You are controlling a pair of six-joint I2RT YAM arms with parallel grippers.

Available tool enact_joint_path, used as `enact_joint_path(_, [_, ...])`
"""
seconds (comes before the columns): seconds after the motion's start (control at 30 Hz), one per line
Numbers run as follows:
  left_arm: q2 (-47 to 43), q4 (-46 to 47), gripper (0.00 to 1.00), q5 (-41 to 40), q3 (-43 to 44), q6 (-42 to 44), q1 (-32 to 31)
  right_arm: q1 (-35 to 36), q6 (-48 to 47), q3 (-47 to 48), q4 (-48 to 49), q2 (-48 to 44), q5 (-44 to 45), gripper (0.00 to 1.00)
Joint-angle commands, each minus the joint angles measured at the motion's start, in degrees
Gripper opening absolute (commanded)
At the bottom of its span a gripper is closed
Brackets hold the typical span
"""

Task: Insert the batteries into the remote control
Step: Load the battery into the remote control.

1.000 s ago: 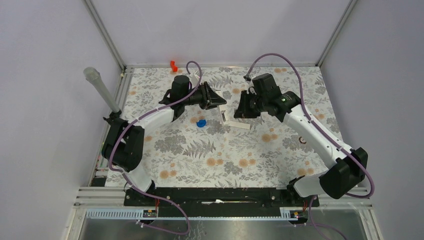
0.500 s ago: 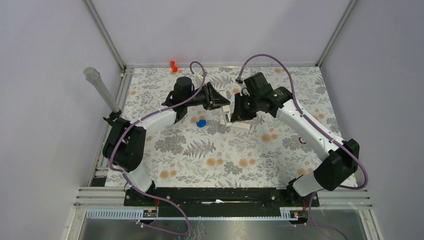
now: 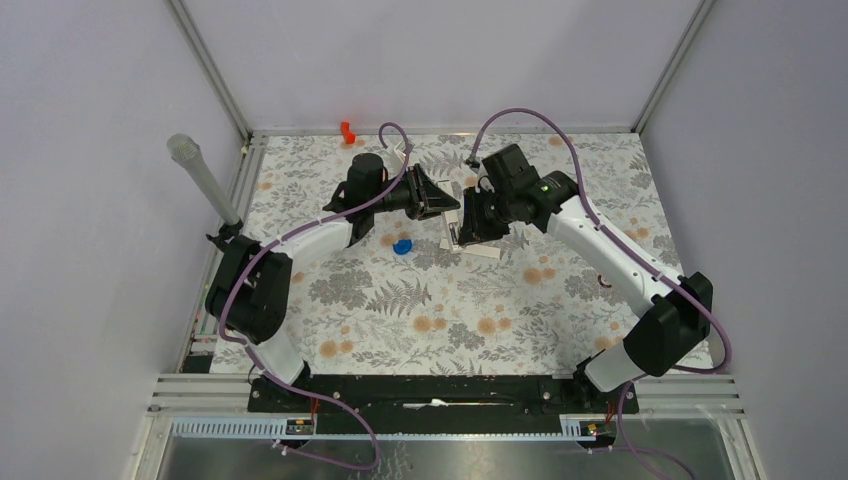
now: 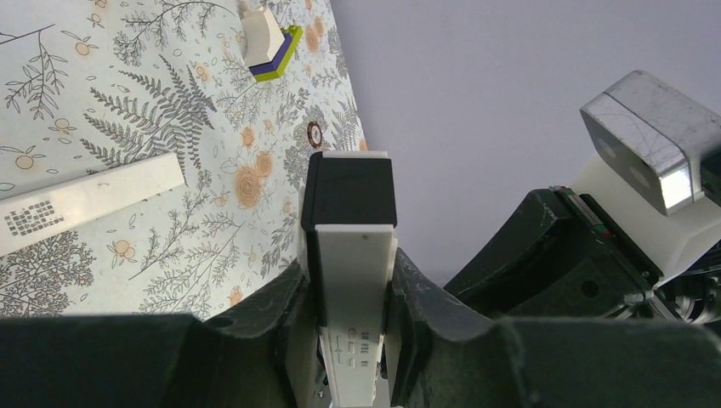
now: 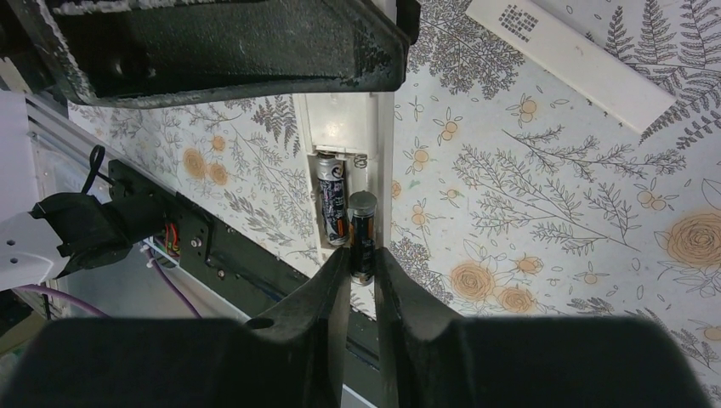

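Remote control [image 4: 353,246] is clamped in my left tool [image 4: 350,287], held above the table [image 3: 400,310] with its fern and flower print. My right tool [image 5: 362,257] pinches one battery [image 5: 362,223] at the open bay, just beside a second battery [image 5: 333,204] seated inside. Plain lilac-grey walls [image 3: 450,60] and metal posts [image 3: 205,65] enclose the table.

left arm [image 3: 312,234]: white links, black joint housings | right arm [image 3: 612,250]: same white-and-black build, green light [image 3: 546,186] at wrist | cables [image 3: 520,113]: purple, one looping along each arm | fingers [image 5: 327,323]: matte black, tapered | wrist camera [image 4: 650,136]: silver box, white mount | base plate [image 3: 430,390]: black bar
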Motion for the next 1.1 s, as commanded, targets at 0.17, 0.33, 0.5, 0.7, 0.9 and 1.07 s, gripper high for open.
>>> enact_joint_path(0.17, [-0.18,5.00,0.00,2.53,-0.06,-0.69,-0.20,0.78,-0.72,2.65,0.84,0.97,-0.42,0.26])
enact_joint_path(0.33, [-0.11,5.06,0.00,2.82,-0.06,-0.90,-0.23,0.80,-0.29,3.09,1.29,1.07,0.10,0.30])
enact_joint_path(0.5, [0.19,5.71,0.00,3.05,0.18,-2.27,-0.07,0.76,1.23,4.17,1.60,0.47,1.60,0.33])
enact_joint_path(0.7, [1.08,11.59,0.00,4.38,0.02,-7.89,0.26,0.75,4.58,5.12,3.57,-1.67,0.63,0.53])
enact_joint_path(0.9, [0.88,25.65,0.00,3.04,-1.88,-20.55,1.74,0.67,7.46,4.39,8.96,-7.52,3.70,0.77])
enact_joint_path(1.07, [-1.37,25.95,0.00,1.20,0.47,-24.29,2.04,0.47,9.83,3.27,15.64,-13.50,7.43,0.87])
